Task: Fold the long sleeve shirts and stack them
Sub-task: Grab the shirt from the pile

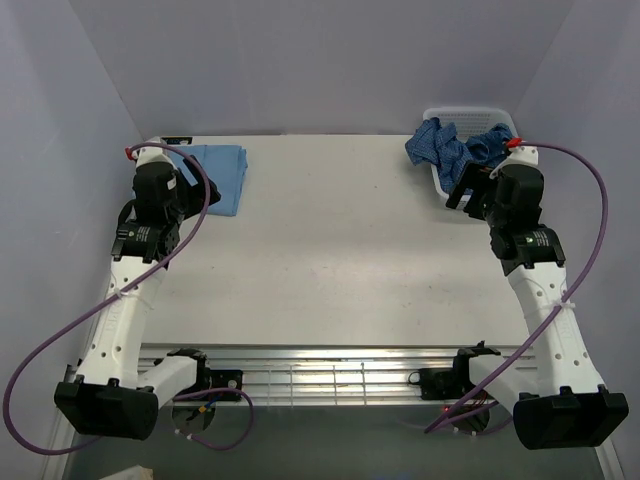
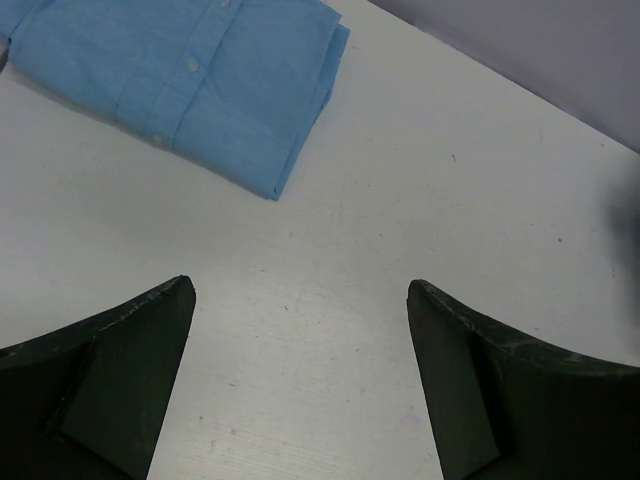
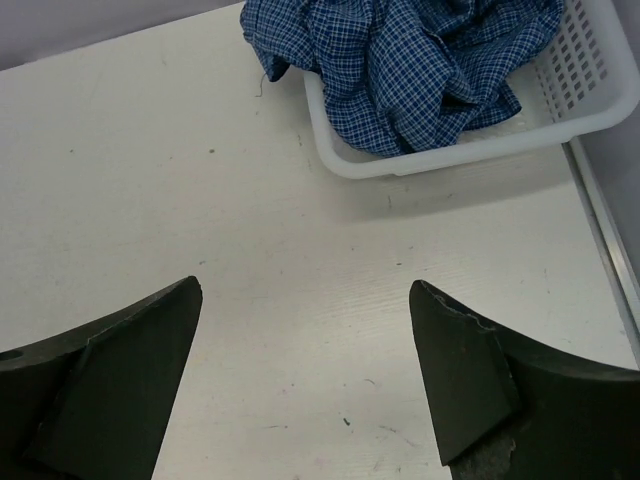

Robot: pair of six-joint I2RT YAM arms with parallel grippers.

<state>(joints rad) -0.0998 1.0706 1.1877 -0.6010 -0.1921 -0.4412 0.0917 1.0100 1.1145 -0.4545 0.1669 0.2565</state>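
The light blue shirt (image 2: 190,80) lies folded flat at the far left corner of the table (image 1: 340,250), buttons showing along its placket, edges squared. The dark blue checked shirt (image 3: 400,60) is unfolded, heaped in a crumpled mass in the white mesh basket (image 3: 450,160) at the far right corner, with part of the cloth spilling over the basket's left rim toward the table. The two shirts are well apart. The left gripper (image 2: 300,290) hovers over bare table just beside the folded shirt, jaws spread wide and holding nothing. The right gripper (image 3: 305,290) hangs over bare table near the basket, likewise spread wide and empty. Assessment: one shirt appears done and the task stands at roughly the halfway point, with the step in hand being retrieval of the checked shirt. The next move calls for the right gripper to reach forward into the basket, pinch a fold of the cloth and draw it onto the open middle of the table, where both arms can spread it flat before folding. No legible writing is visible on either shirt, the basket or the arms.
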